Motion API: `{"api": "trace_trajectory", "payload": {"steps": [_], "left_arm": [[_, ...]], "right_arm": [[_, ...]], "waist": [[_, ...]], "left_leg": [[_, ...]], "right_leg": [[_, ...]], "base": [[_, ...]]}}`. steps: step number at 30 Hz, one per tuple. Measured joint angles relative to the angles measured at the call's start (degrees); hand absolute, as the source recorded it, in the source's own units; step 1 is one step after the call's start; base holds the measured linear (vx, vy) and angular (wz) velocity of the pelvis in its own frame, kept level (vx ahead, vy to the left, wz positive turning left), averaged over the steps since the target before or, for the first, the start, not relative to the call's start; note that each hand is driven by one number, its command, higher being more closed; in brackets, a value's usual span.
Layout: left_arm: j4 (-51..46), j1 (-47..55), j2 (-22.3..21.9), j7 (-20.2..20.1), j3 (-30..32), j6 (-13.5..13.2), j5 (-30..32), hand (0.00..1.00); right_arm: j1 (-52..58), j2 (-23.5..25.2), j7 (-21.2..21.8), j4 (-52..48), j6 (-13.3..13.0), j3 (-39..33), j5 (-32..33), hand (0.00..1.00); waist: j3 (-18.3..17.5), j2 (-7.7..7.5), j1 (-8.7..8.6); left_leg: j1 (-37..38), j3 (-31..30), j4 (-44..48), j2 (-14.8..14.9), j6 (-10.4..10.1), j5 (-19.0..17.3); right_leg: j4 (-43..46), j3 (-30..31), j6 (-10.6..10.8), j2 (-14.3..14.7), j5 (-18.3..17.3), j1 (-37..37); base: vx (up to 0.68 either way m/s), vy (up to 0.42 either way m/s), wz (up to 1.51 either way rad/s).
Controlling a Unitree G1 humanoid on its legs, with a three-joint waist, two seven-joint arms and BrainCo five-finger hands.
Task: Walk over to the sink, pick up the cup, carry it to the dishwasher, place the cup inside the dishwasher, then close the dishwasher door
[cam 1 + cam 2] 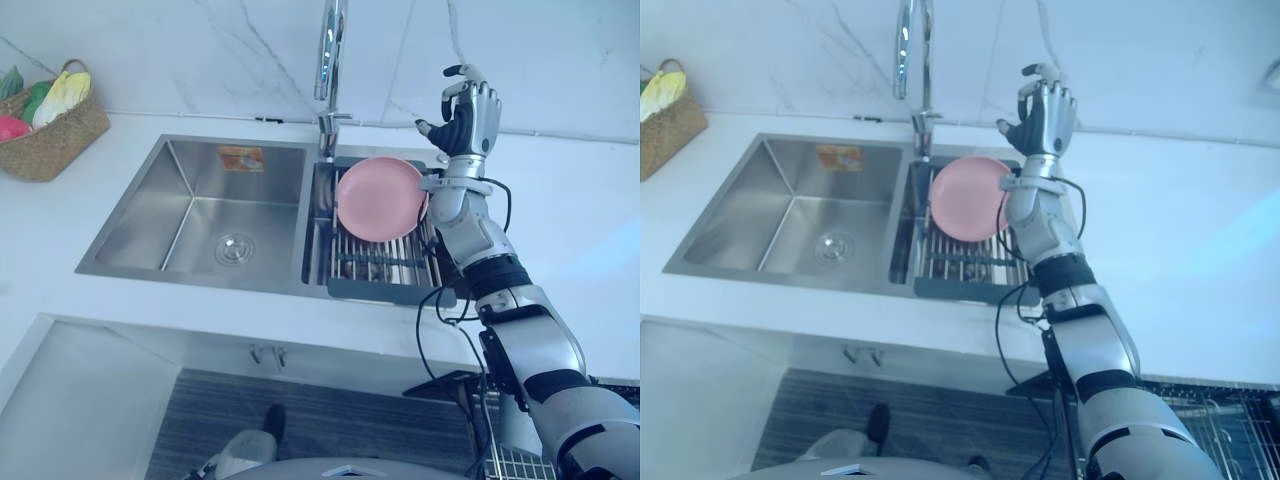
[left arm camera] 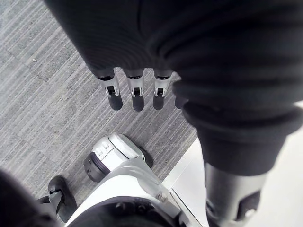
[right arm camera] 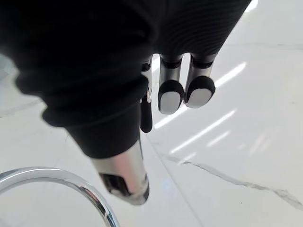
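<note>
Your right hand (image 1: 468, 112) hangs over the tabletop's (image 1: 570, 220) back edge.
Its fingers (image 1: 478, 85) are apart and empty, beyond the plate (image 1: 380, 198) in the sink (image 1: 190, 215); your left hand (image 2: 138, 97) has its fingers straight.

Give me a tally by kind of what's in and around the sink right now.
Pink plate: 1
Dish rack: 1
Faucet: 1
Woven basket: 1
Total: 4
</note>
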Motion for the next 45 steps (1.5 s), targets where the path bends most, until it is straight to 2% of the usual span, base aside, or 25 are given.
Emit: {"api": "trace_trajectory", "payload": {"steps": [1, 4, 6, 7, 9, 14, 19, 26, 45], "left_arm": [[0.0, 0.0, 0.0, 0.0, 0.0, 0.0, 0.0, 0.0], [0.0, 0.0, 0.2, 0.0, -0.2, 0.0, 0.0, 0.0], [-0.1, -0.1, 0.4, 0.0, -0.2, 0.0, -0.1, 0.0], [-0.1, -0.1, 0.4, 0.0, -0.2, 0.0, -0.1, 0.0], [-0.1, -0.2, 0.5, 0.2, -0.2, 0.1, -0.1, 0.0], [-0.1, 0.2, 0.5, 1.8, -0.3, 0.2, -0.1, 0.0], [0.0, 0.2, 0.6, 2.6, -0.3, 0.2, -0.8, 0.0], [0.1, 0.2, 1.0, 3.6, -0.3, 0.2, -2.4, 0.0], [0.0, 0.1, 1.0, 3.2, -0.2, 0.3, -2.4, 0.0]], "right_arm": [[0.0, 0.0, 0.2, 0.0, 0.0, 0.0, 0.5, 0.0], [0.2, 0.9, 4.4, -0.1, 1.3, -1.0, 6.7, 0.0], [2.8, 2.0, 8.8, -3.3, 3.4, -4.0, 15.2, 0.0], [3.7, 2.5, 9.8, -4.4, 4.0, -5.0, 17.2, 0.0], [6.6, 3.7, 14.7, -6.5, 7.5, -7.1, 24.0, 0.0], [8.6, 3.7, 21.2, -6.4, 12.3, -9.5, 31.0, 0.0], [8.6, 3.6, 25.6, -4.7, 12.6, -12.9, 33.5, 0.0], [8.5, 3.6, 29.3, 2.9, 14.7, -13.2, 33.2, 0.0], [4.3, 3.4, 30.8, 11.8, 16.2, -12.7, 28.4, 0.0]], "waist": [[0.0, -0.08, 0.0], [0.0, -0.38, -0.15], [0.0, -0.64, -0.12], [0.0, -0.74, -0.14], [0.0, -1.06, -0.44], [0.0, -1.23, -1.45], [-0.2, -1.93, -1.31], [-0.4, -2.77, -1.02], [-0.4, -2.75, 0.04]], "left_leg": [[0.0, 0.0, 0.0, 0.0, 0.0, 0.0], [0.0, 0.4, 0.0, 0.1, 0.0, 0.0], [0.0, 0.7, 0.0, 0.1, -0.1, -0.1], [0.0, 0.8, 0.0, 0.1, -0.1, -0.1], [0.3, 1.5, 0.0, 0.2, -0.1, -0.2], [0.9, 2.4, 0.0, 0.3, -0.2, -0.5], [1.0, 2.8, 0.0, 0.3, -0.2, -0.5], [1.0, 1.4, 0.0, 0.0, 0.0, -0.3], [0.6, -1.3, 0.0, -0.5, 0.1, 0.1]], "right_leg": [[0.0, 0.1, 0.0, 0.0, 0.0, 0.0], [0.0, 0.4, 0.0, 0.0, 0.0, -0.1], [0.0, 0.6, 0.0, 0.0, 0.0, -0.2], [0.0, 0.7, 0.0, 0.0, 0.1, -0.3], [0.0, 1.4, 0.0, 0.0, 0.1, -0.4], [0.1, 2.3, -0.1, 0.0, 0.2, -0.4], [0.0, 2.3, -0.1, 0.0, 0.2, -0.5], [0.0, 1.3, -0.2, -0.1, 0.1, 0.3], [-0.2, -1.1, -0.3, -0.2, -0.1, 1.3]], "base": [[0.0, 0.0, -0.03], [0.0, 0.0, -0.04], [0.0, 0.002, -0.04], [0.01, 0.003, -0.07], [0.01, 0.004, -0.14], [-0.01, 0.004, -0.12], [-0.01, 0.003, -0.04], [0.0, 0.002, 0.1], [0.0, 0.0, 0.06]]}}
